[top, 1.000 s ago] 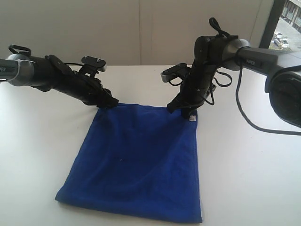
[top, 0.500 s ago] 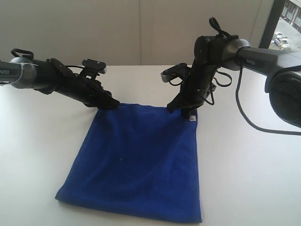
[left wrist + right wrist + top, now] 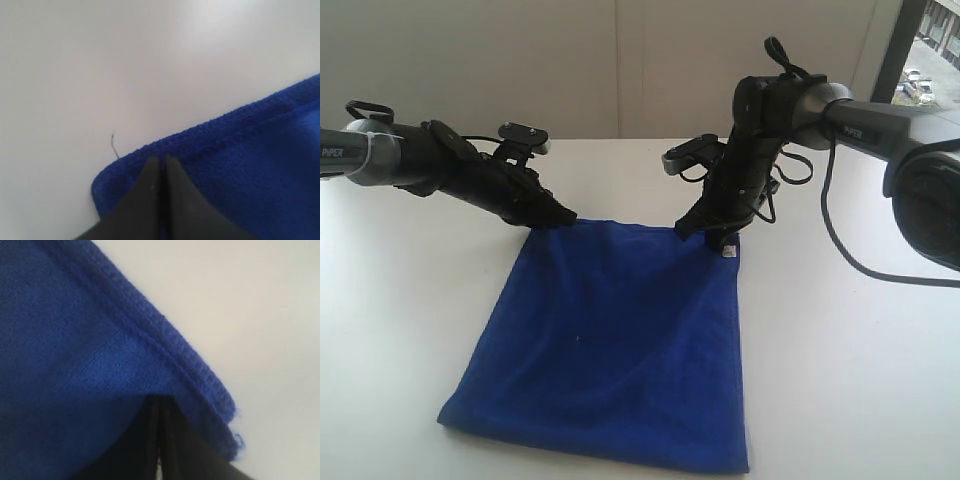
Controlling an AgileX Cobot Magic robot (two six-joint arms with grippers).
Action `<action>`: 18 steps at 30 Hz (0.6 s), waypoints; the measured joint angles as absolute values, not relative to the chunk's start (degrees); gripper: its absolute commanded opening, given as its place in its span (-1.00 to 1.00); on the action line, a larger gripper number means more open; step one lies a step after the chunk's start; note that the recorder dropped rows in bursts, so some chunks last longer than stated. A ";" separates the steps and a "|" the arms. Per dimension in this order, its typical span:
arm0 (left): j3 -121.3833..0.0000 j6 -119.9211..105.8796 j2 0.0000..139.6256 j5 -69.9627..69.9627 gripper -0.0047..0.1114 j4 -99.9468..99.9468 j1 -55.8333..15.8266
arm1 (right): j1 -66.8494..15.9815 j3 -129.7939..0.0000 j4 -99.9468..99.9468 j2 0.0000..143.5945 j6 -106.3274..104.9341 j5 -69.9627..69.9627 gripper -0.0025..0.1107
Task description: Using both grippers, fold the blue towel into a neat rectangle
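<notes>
Towel [image 3: 610, 340] flat on table [image 3: 840, 380], left jaws at its far-left corner, right jaws at far-right

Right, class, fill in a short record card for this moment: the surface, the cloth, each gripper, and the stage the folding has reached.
Surface: white table
Cloth: blue towel, lying flat and spread open, no fold made yet
Tag: small white tag at the towel's far right corner in the exterior view
Left gripper: jaws shut on the towel's far left corner
Right gripper: jaws shut on the towel's far right corner
Stage: both far corners gripped, cloth not yet lifted
</notes>
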State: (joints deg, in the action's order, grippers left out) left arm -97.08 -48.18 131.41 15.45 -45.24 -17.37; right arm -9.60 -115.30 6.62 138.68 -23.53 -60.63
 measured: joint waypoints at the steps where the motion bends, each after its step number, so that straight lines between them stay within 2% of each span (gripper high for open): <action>1: -97.08 -48.18 131.41 15.45 -0.86 -45.24 -17.37 | -9.60 -115.30 6.62 138.68 -23.53 -60.63 -0.96; 16: -97.08 -48.18 129.99 12.80 -0.86 -36.59 -17.37 | -9.60 -115.30 6.62 138.68 -23.53 -60.74 -0.96; 18: -97.08 -48.18 129.99 12.07 -0.72 -35.75 -17.37 | -9.60 -115.30 6.62 138.68 -23.53 -60.74 -0.96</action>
State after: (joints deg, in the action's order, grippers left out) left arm -97.08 -48.18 129.99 12.07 -35.75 -17.37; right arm -9.60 -115.30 6.62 138.68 -23.53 -60.74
